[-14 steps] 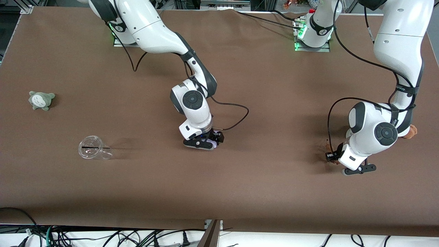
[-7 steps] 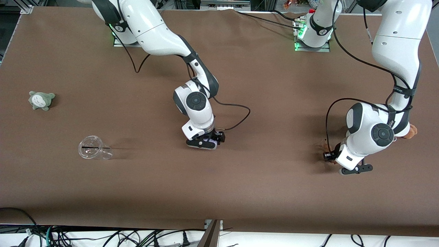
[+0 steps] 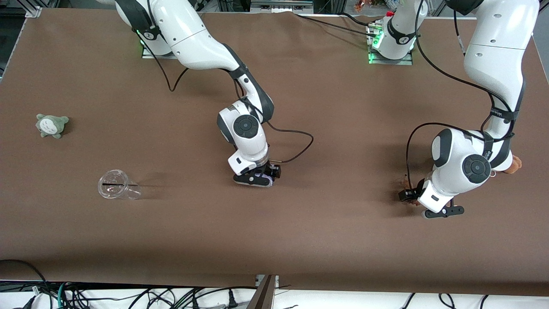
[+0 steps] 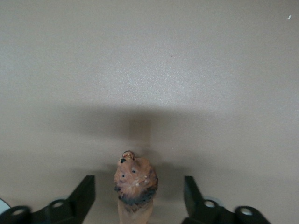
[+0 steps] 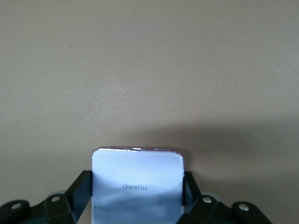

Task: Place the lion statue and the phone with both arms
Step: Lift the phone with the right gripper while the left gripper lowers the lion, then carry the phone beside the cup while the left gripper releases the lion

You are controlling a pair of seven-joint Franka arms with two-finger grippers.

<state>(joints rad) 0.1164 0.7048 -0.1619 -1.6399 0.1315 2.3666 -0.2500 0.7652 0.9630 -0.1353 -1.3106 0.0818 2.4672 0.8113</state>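
Note:
The phone (image 5: pixel 136 186) is a flat pale lavender-white rectangle with a brand mark. My right gripper (image 5: pixel 135 181) is shut on its two long sides and holds it low over the middle of the table; only a sliver of it (image 3: pixel 266 177) shows under the gripper (image 3: pixel 260 177) in the front view. The lion statue (image 4: pixel 135 181) is small and reddish-brown with a dark mane band. It stands between the fingers of my left gripper (image 4: pixel 138 185), which is open with a gap on each side. My left gripper (image 3: pixel 411 196) is low at the left arm's end of the table.
A clear cup (image 3: pixel 118 185) stands upright toward the right arm's end. A grey-green plush (image 3: pixel 51 125) lies farther from the camera than the cup. An orange-brown plush (image 3: pixel 514 165) shows partly beside the left arm's wrist. A black cable (image 3: pixel 298 148) loops beside the right wrist.
My right gripper with the phone shifted a little toward the left arm's end. My left gripper shifted slightly toward the right arm's end, still around the lion statue.

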